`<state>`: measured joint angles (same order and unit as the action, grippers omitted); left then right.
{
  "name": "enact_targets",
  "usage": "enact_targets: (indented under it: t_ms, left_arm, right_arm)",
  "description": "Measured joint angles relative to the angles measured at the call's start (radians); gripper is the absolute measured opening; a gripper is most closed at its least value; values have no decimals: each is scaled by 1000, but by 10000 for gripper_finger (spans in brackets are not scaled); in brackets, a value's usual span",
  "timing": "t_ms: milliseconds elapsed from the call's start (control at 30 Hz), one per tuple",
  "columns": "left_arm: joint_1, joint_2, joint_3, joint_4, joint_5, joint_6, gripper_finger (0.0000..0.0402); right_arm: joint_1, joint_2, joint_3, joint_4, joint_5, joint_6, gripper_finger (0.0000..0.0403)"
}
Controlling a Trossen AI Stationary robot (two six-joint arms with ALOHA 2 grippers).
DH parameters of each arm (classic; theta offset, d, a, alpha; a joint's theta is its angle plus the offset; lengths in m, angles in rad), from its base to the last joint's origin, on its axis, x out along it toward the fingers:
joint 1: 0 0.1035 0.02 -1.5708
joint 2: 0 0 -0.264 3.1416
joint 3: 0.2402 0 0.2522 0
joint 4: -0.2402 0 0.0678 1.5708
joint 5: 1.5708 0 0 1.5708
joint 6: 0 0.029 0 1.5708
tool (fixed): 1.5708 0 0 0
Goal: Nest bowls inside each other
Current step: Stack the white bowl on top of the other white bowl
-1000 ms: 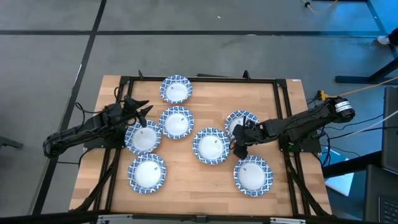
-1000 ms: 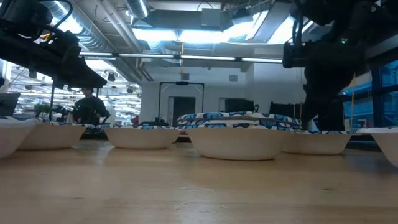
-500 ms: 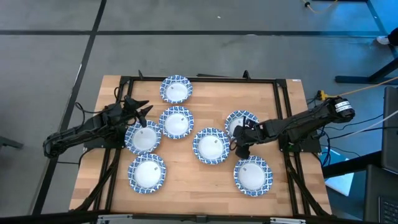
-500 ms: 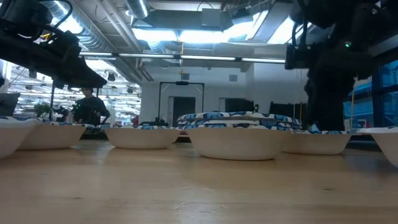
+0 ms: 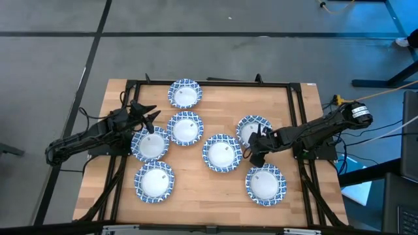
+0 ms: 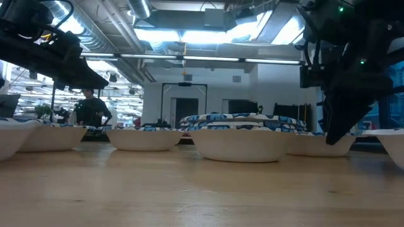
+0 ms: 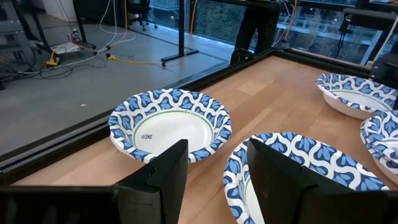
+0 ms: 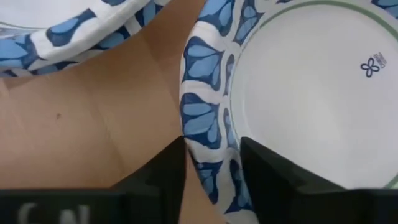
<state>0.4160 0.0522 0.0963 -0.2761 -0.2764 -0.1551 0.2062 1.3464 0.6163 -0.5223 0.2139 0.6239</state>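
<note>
Several white bowls with blue-patterned rims sit on their bases on the wooden table. My right gripper is open and points down at the near rim of the far-right bowl. In the right wrist view its fingers stand on either side of that rim. In the low view the gripper slants down in front of that bowl. My left gripper is open and empty, hovering past the far side of the left bowl. Its fingers show in the left wrist view. My right gripper has one finger inside and one outside the far-right bowl's near rim, coming from above on a slant. The bowl sits on the table. I cannot tell whether the fingers touch the rim.
The centre bowl and the near-right bowl lie close beside my right gripper. More bowls sit at the far middle and near left. Black frame rails edge the table. A person stands far off in the room.
My right gripper has moved a little toward the table's right edge, away from the centre bowl, and has tipped from upright to a slant. The bowls have stayed in place.
</note>
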Motion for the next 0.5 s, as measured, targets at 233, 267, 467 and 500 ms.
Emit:
enact_targets:
  t_ms: [233,267,467,500]
  left_arm:
    - [0,0,0,0,0,-3,160]
    - [0,0,0,0,0,-3,160]
    - [0,0,0,0,0,-3,160]
    - [0,0,0,0,0,-3,160]
  right_arm:
    - [0,0,0,0,11,0,22]
    - [0,0,0,0,10,0,13]
    - [-16,0,21,-28,25,17,11]
    - [-23,0,32,-39,26,-1,8]
